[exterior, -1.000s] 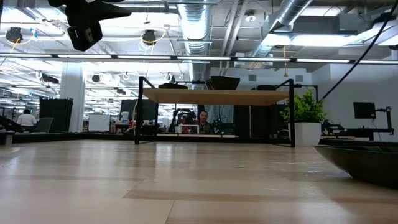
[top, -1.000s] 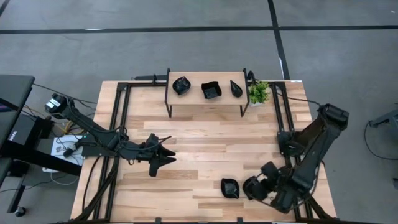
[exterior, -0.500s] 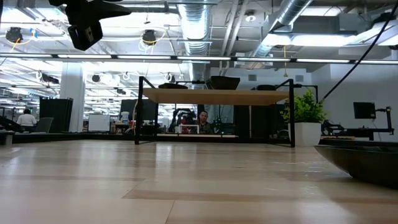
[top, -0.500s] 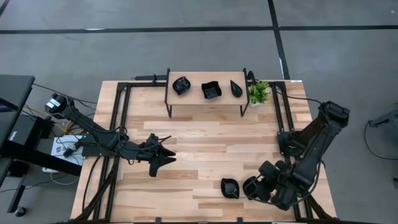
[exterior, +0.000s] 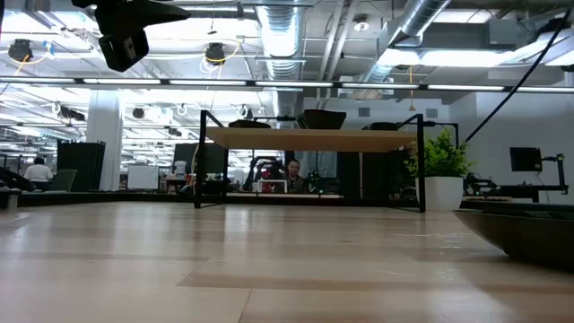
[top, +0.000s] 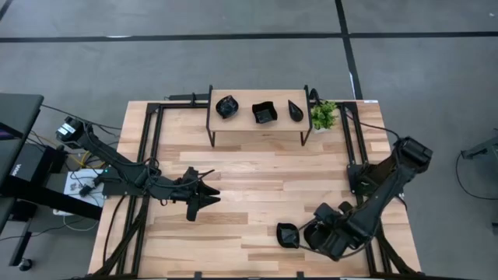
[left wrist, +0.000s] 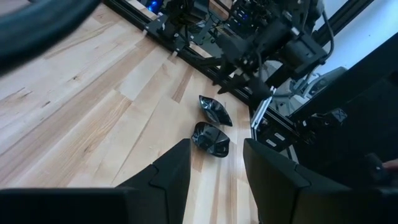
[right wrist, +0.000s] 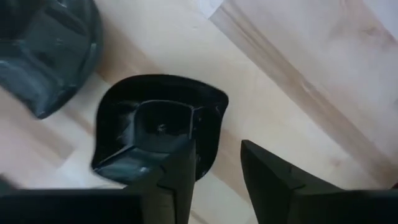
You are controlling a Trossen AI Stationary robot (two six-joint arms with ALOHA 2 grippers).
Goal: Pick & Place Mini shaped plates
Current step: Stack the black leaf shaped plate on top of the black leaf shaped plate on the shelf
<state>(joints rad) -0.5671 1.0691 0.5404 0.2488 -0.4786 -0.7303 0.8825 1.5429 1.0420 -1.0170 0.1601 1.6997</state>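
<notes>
On the pale wooden plank table (top: 257, 187), the right claw (right wrist: 214, 165) descends toward a glossy black square dish's rim (right wrist: 158, 124), fingers parted; the left claw (top: 208, 194) hovers open.

The middle of the wooden table (top: 257, 183) lies bare and gives wide passage between the left gripper (top: 204, 194), hanging above its left part, and the small shelf (top: 257, 118) at the far edge. That shelf carries three black plates (top: 264, 113) with a potted plant (top: 324, 116) just beside its right legs. Near the front edge another plate (top: 288, 235) and the right gripper (top: 305, 236) just beside it crowd that stretch.
</notes>
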